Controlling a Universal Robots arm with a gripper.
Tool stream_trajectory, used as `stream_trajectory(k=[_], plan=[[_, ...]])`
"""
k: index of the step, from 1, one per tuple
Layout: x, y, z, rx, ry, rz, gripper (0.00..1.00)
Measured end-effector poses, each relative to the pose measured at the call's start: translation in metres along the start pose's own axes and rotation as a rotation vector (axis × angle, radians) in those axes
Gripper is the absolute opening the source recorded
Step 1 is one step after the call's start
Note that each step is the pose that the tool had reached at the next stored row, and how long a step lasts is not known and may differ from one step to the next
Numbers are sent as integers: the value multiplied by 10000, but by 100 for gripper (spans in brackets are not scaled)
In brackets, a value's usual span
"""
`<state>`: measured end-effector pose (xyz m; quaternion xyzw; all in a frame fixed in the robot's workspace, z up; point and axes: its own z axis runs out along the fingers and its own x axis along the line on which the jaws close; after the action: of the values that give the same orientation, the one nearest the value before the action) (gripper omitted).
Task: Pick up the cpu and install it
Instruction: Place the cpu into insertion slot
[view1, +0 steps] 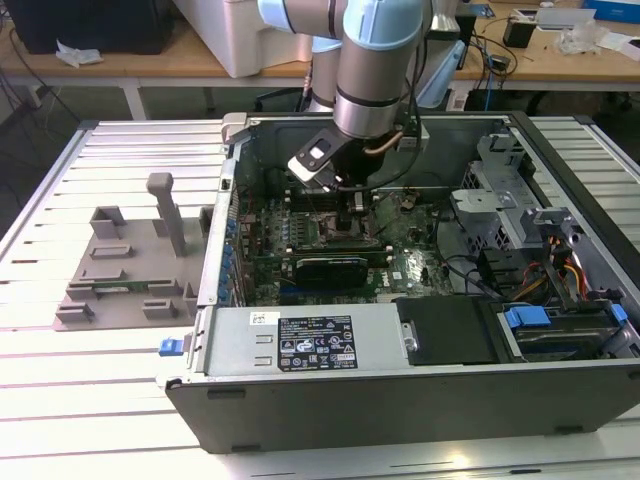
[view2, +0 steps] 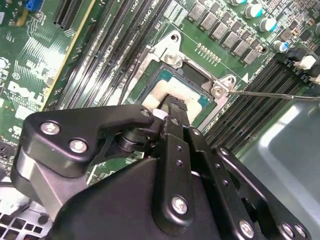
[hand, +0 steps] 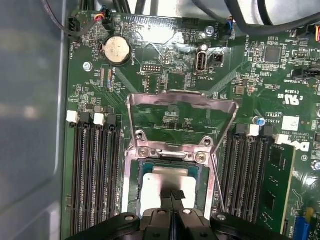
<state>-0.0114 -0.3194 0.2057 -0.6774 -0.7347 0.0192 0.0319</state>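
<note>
The cpu (hand: 155, 184), a silvery-white square with a teal-green edge, lies flat in the motherboard socket (hand: 131, 165); the second wrist view shows the cpu (view2: 156, 94) inside the metal socket frame (view2: 172, 59). My gripper (hand: 173, 194) is directly over it with both black fingers pressed together, their tips on or just above the chip's top. In the second wrist view one fingertip (view2: 175, 106) rests at the cpu's middle. The socket's load plate (hand: 182, 102) stands hinged open, and its thin lever (view2: 270, 93) sticks out sideways. In the exterior view my gripper (view1: 355, 197) reaches down into the open computer case (view1: 400, 385).
Memory slots (hand: 95, 170) flank the socket on both sides, with one green module (hand: 277, 180) seated. A black expansion card (view1: 335, 270) lies near the socket. Cables and drive cages (view1: 510, 210) crowd the case's right in the exterior view. A grey plastic tray (view1: 130, 270) sits outside the case.
</note>
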Motion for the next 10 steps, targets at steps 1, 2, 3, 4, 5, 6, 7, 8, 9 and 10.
stream_trajectory(k=[1, 2, 3, 4, 5, 6, 7, 8, 9, 10], plan=[[-4, 52, -2, 11, 0, 0, 11], [-7, 91, -4, 12, 3, -1, 11], [-8, 109, -5, 11, 5, -1, 11], [-7, 118, -37, 8, 10, -3, 11], [-7, 111, -121, 12, 3, -1, 11], [-5, 106, -194, 11, 6, 0, 11], [-4, 103, -238, 11, 5, 0, 11], [-3, 99, -296, 11, 4, 0, 11], [-2, 96, -340, 11, 4, -1, 11], [-1, 93, -382, 11, 4, -1, 11]])
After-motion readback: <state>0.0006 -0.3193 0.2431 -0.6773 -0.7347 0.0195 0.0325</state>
